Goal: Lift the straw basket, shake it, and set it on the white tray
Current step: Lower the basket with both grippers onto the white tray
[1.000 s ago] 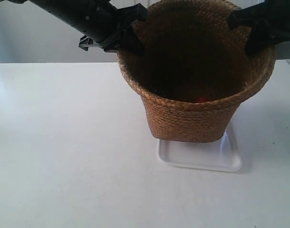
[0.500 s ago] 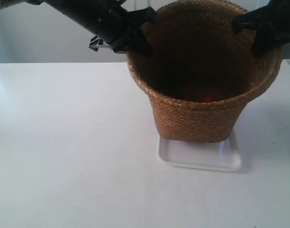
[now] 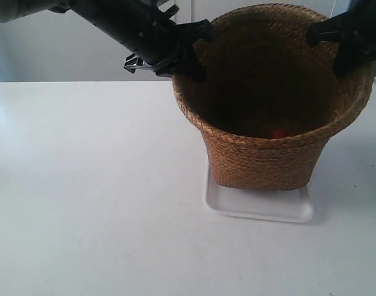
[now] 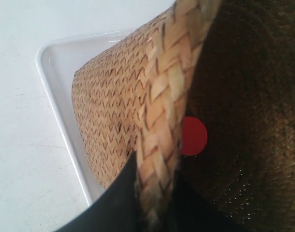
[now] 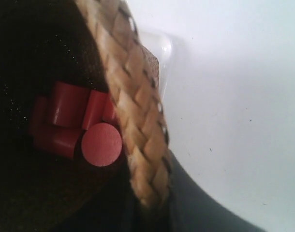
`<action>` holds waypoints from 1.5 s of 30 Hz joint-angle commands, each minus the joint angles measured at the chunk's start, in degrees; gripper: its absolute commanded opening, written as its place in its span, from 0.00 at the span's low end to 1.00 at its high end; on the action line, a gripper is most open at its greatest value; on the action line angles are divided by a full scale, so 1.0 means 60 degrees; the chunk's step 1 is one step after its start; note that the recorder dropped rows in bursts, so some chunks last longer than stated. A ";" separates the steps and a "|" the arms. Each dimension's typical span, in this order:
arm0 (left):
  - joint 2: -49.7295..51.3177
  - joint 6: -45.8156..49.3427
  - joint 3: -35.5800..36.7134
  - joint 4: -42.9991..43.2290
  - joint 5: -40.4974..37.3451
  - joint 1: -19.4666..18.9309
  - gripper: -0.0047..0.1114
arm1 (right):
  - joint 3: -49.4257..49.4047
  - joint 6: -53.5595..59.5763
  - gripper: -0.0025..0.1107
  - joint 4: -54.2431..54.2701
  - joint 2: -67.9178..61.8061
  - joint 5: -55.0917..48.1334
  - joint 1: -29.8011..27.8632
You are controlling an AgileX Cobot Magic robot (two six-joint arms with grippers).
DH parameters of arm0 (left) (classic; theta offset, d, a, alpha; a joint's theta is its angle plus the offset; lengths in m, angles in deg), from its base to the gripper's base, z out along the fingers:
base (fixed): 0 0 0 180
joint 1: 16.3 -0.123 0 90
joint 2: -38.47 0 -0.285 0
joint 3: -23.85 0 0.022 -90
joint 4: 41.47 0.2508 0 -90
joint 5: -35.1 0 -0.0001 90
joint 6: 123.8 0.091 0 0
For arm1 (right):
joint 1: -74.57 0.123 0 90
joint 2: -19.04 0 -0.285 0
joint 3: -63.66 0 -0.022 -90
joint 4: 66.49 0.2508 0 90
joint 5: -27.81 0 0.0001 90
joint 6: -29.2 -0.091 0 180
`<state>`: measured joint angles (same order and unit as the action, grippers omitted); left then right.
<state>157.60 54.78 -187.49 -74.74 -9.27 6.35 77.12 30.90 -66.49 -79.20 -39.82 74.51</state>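
The straw basket (image 3: 262, 160) stands upright with its base over the white tray (image 3: 256, 206); whether it touches the tray I cannot tell. My left gripper (image 3: 191, 58) is shut on the braided rim (image 4: 159, 145) at the exterior view's left, one finger outside the wall and one inside. On the opposite side of the rim (image 5: 138, 145), my right gripper (image 3: 348, 46) is shut the same way. Several red cylinders (image 5: 72, 123) lie on the dark bottom; in the left wrist view one red cylinder (image 4: 193, 136) shows beyond the rim. The tray's corner (image 4: 53, 58) shows beside the basket wall.
The white table (image 3: 89, 197) spreads to the exterior view's left and in front of the tray. A pale wall (image 3: 52, 49) runs behind the table's far edge. Both dark arms reach in from the upper corners.
The basket and both grippers have shifted toward the exterior view's right and slightly down, from a tilt to upright and centred over the tray. Both grips on the rim are unchanged.
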 commanded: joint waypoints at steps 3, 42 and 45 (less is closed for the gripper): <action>0.0084 0.0020 -0.0140 -0.0375 0.0113 0.0050 0.04 | -0.0024 -0.0165 0.02 -0.0249 0.0001 0.0234 -0.0096; 0.0377 0.0320 -0.0592 -0.0388 -0.0381 0.0050 0.41 | -0.0024 -0.0560 0.30 -0.0792 -0.0625 0.0507 -0.0096; 0.0377 0.0320 -0.0592 -0.0388 -0.0381 0.0050 0.46 | -0.0024 -0.0560 0.41 -0.0792 -0.0625 0.0529 -0.0096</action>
<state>160.79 56.20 -190.69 -75.68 -10.87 6.35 77.12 27.29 -70.67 -83.12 -37.42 74.51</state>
